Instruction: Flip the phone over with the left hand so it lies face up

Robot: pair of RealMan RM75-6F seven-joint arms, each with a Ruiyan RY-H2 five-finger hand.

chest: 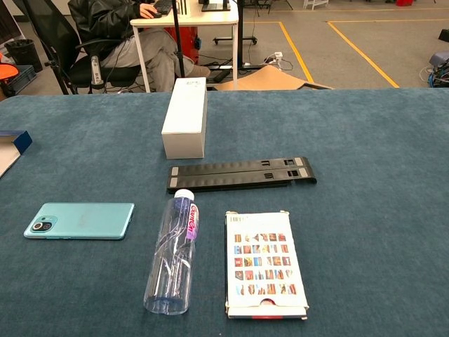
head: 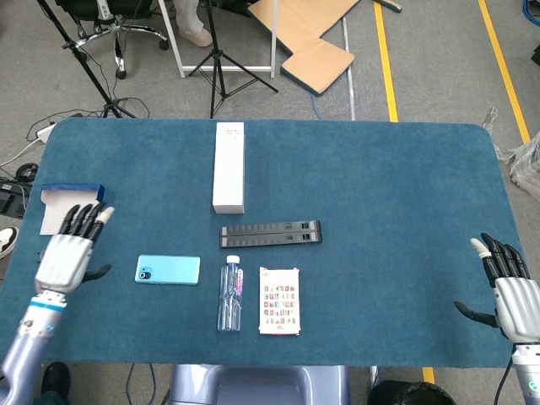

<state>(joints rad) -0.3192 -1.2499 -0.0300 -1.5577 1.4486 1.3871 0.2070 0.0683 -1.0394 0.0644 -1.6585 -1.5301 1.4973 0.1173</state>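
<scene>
The light blue phone (head: 168, 270) lies flat on the blue table with its camera side up, camera lens at its left end; the chest view shows the phone (chest: 79, 221) at the left with no hand near it. My left hand (head: 69, 250) hovers well to the left of the phone, fingers spread, holding nothing. At the table's front right edge my right hand (head: 509, 290) is open too, far from the phone. Neither hand appears in the chest view.
A clear water bottle (head: 229, 294) lies just right of the phone, then a printed card pack (head: 279, 300). A black folded stand (head: 271, 233) and a white box (head: 229, 166) lie behind. An open blue-and-white box (head: 71, 207) sits beyond my left hand.
</scene>
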